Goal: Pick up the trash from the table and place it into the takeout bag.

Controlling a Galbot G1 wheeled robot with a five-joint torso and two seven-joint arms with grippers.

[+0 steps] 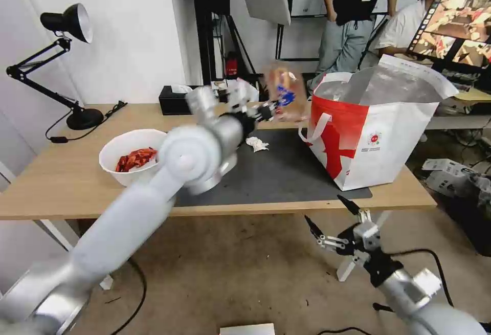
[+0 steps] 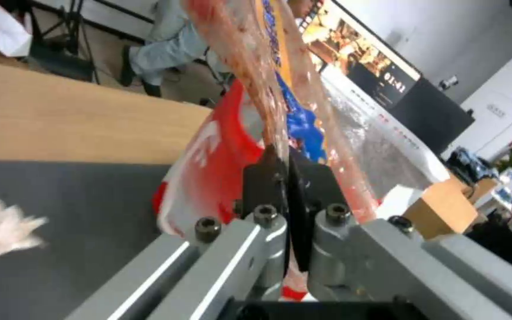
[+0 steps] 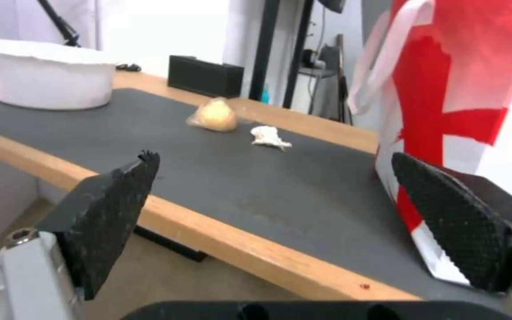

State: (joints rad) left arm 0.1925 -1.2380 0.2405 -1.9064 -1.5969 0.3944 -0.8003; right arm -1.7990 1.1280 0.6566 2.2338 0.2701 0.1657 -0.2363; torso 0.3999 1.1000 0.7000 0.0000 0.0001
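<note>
My left gripper (image 1: 266,111) is up over the dark mat (image 1: 286,174), shut on a clear plastic bag (image 1: 286,92) smeared with food scraps, just left of the takeout bag's (image 1: 381,135) open top. In the left wrist view the jaws (image 2: 289,178) pinch the plastic bag (image 2: 268,66), with the red bag (image 2: 209,151) behind. A crumpled white tissue (image 1: 257,144) lies on the mat. A white bowl of red shells (image 1: 134,156) stands at the left. A small bag with a bun (image 3: 214,115) lies beside the tissue (image 3: 270,136). My right gripper (image 1: 327,211) hangs open in front of the table's front edge.
A black tissue box (image 1: 176,98) and a black desk lamp (image 1: 71,59) stand at the back of the table (image 1: 61,181). People and a monitor are behind the bag. Cables and papers lie on the floor at the right.
</note>
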